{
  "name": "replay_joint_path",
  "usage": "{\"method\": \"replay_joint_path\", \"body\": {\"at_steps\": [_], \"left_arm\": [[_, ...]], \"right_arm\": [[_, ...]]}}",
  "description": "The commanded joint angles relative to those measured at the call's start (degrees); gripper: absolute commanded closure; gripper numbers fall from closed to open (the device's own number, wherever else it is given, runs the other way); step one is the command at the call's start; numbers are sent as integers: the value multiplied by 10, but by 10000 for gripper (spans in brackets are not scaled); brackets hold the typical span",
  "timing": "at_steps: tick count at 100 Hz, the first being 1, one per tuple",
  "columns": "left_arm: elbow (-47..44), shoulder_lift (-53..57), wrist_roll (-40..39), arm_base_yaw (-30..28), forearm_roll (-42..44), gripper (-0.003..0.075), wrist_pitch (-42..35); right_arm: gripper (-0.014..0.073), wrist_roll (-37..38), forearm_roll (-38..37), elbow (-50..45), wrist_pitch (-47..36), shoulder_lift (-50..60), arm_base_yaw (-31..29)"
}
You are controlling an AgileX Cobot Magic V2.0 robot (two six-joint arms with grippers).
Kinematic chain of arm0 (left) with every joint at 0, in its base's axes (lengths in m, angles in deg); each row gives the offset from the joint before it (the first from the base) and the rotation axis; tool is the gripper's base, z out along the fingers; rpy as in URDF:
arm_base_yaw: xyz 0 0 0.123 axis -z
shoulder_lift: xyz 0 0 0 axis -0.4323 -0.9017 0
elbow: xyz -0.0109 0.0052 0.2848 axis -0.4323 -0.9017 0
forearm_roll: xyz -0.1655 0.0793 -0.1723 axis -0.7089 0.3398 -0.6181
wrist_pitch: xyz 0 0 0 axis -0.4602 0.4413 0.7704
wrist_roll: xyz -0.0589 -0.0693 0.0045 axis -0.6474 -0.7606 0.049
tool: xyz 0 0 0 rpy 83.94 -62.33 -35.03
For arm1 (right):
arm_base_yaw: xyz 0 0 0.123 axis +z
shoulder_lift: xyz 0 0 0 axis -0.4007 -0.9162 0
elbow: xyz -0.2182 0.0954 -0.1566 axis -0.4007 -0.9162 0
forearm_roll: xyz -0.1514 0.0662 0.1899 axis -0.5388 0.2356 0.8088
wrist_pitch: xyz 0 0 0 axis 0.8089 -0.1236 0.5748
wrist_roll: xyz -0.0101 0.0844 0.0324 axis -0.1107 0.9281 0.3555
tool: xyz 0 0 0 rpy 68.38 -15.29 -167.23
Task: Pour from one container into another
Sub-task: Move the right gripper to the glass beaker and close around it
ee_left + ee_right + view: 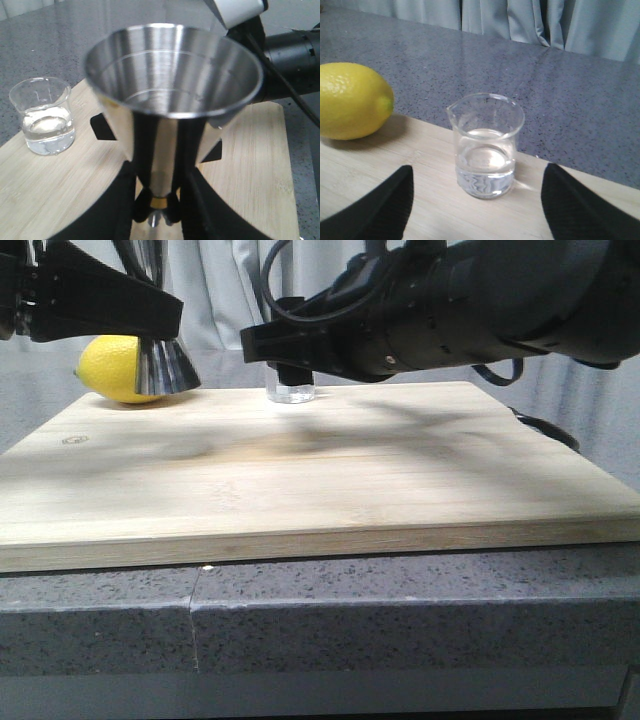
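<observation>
glass beaker (485, 146) of clear liquid stands just ahead of the open right gripper (477, 210) fingers, lemon (351, 106) nearby.

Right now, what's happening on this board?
The left hand is shut on the steel jigger at its waist, holding it upright. The right hand is open with its fingers just short of the glass beaker, which stands on the wooden board with clear liquid inside. A lemon lies nearby.

Pale grey-blue curtains (225, 285) hang in folds across the back — no wall or window visible. Dark grey speckled stone countertop (330, 595) fills the foreground, one thin vertical seam in its front edge. Light is soft and even — diffuse shadows only.
</observation>
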State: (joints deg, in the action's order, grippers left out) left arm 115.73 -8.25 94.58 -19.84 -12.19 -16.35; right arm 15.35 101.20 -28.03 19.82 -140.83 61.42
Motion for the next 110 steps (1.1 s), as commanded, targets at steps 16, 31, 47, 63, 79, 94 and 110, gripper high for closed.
{"method": "replay_joint_path", "body": {"at_steps": [16, 31, 47, 63, 79, 94, 110], "left_arm": [[17, 24, -5, -1, -37, 740, 32], [17, 24, -5, -1, -37, 740, 32], [17, 24, -5, -1, -37, 740, 32], [17, 24, -5, -1, -37, 740, 32], [17, 24, -5, -1, -37, 739, 32], [17, 24, -5, -1, -37, 739, 32], [17, 24, -5, -1, -37, 739, 32]], "right_arm": [[112, 22, -37, 28, -75, 2, 1], [112, 25, -38, 28, -84, -3, 1], [112, 25, -38, 28, -84, -14, 1], [112, 25, -38, 28, -80, -17, 1], [112, 25, -38, 28, -86, -29, 1], [112, 25, -38, 37, -88, -42, 1], [112, 25, -38, 52, -88, -45, 1]]}}
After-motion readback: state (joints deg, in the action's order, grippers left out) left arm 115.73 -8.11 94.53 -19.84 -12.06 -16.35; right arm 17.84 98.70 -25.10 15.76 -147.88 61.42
